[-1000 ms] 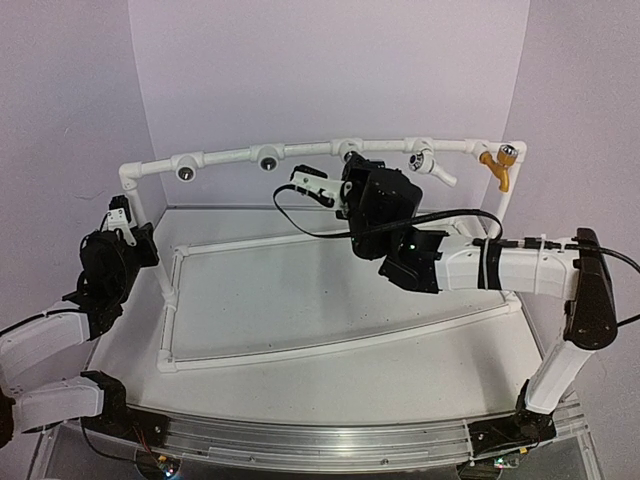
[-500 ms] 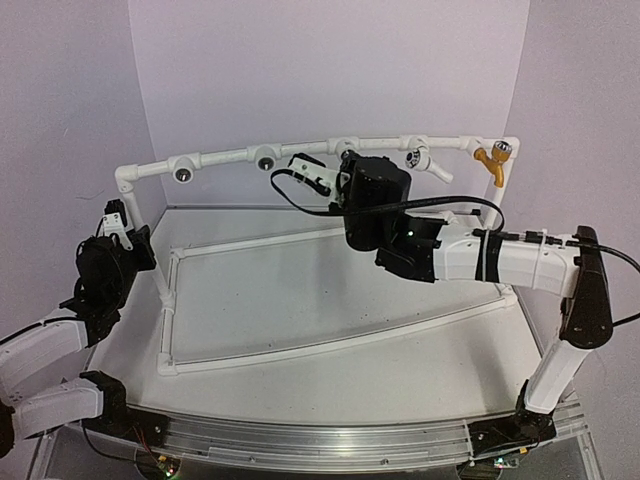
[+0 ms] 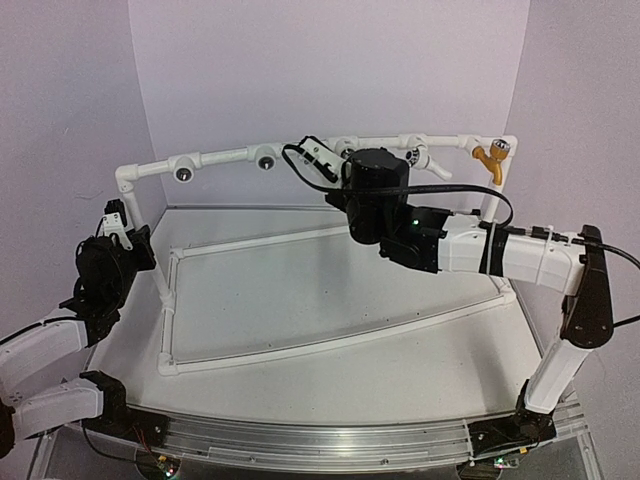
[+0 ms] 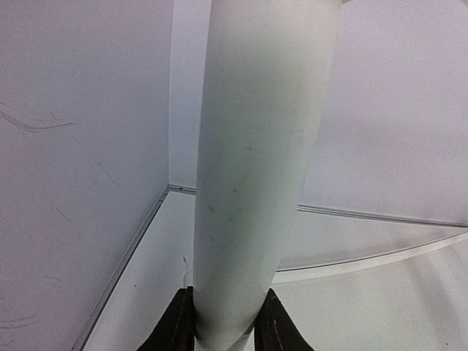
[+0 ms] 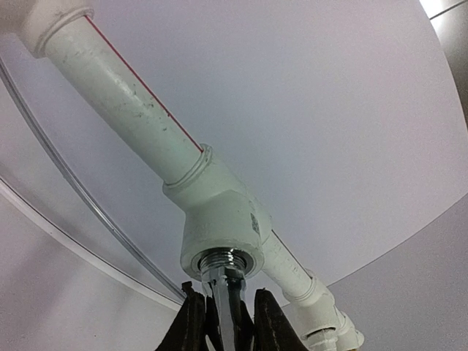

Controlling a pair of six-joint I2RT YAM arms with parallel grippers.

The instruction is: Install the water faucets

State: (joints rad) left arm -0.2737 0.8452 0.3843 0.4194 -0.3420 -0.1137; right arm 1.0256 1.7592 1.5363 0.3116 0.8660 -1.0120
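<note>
In the right wrist view my right gripper (image 5: 224, 301) is shut on a silver-grey metal water faucet (image 5: 228, 276). Its threaded end sits in the mouth of a white tee fitting (image 5: 219, 219) on the pipe frame's top rail. From above, that gripper (image 3: 352, 160) is up against the rail, and the faucet is hidden behind it. A white faucet (image 3: 428, 160) and an orange-yellow faucet (image 3: 493, 160) stand in the rail further right. My left gripper (image 3: 146, 245) is shut on the frame's left upright post (image 4: 256, 183), with a dark finger on each side.
Two open tee fittings (image 3: 185, 172) (image 3: 266, 160) with dark holes sit on the left part of the rail. The white pipe frame's base (image 3: 300, 345) lies on the table. Purple walls stand close behind and on both sides. A black cable (image 3: 300, 160) loops by the right wrist.
My right gripper has turned at the top rail, holding the silver faucet in the tee. The left gripper stays on the post.
</note>
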